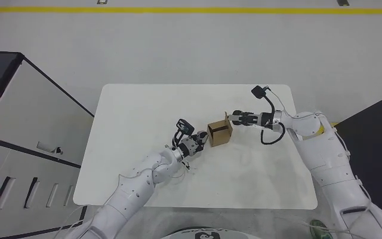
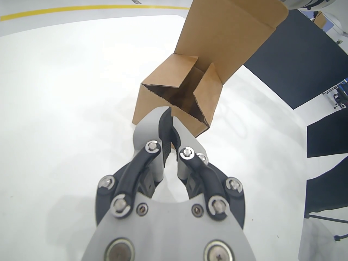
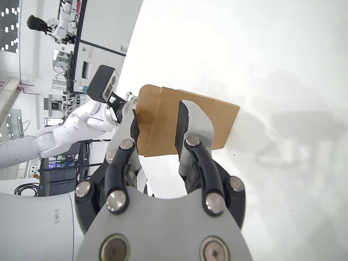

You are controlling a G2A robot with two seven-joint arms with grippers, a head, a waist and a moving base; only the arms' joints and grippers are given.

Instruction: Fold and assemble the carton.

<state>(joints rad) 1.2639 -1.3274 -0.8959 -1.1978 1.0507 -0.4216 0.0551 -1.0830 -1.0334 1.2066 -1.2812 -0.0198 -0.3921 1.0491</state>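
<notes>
A small brown carton (image 1: 219, 134) stands near the middle of the white table (image 1: 143, 113), top open. Its tall lid flap (image 2: 231, 25) stands upright, and two short side flaps lean inward over the opening. My left gripper (image 1: 202, 139) (image 2: 168, 111) is at the carton's near wall, shut on nothing, with its tips low against that wall. My right gripper (image 1: 233, 117) (image 3: 158, 107) is on the carton's right side, with its fingers either side of the upright lid flap (image 3: 160, 120). It is open, with one finger (image 3: 195, 126) lying across the carton (image 3: 220, 120) and the other at the flap's edge.
A grey cabinet (image 1: 30, 113) stands beside the table on one side and a dark panel (image 1: 364, 128) on the other. The bare tabletop spreads wide around the carton, with the table's front edge (image 1: 197, 207) close to the arms.
</notes>
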